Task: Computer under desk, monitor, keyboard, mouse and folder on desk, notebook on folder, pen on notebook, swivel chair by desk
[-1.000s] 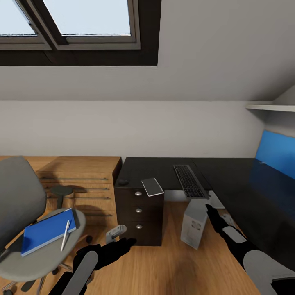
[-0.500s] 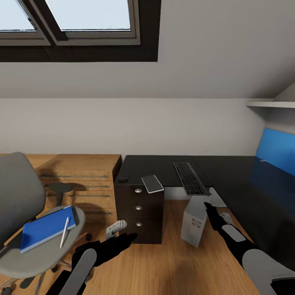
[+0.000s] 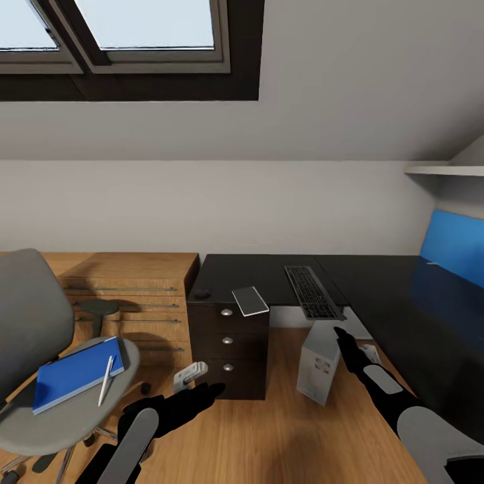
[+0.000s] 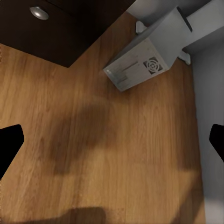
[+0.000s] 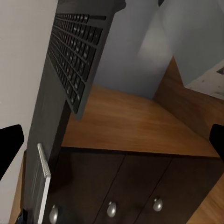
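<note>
Both claws were spread wide and empty, the right claw near the computer at lower right, probably to nudge it under the desk.

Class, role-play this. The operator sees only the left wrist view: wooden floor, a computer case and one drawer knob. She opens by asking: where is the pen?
Observer: The pen lies on the blue notebook on the swivel chair.
Operator: And the keyboard?
Observer: The keyboard is on the desk, with its near end overhanging the edge.
Operator: And the right gripper?
Observer: The right gripper is open, close above the computer.
</note>
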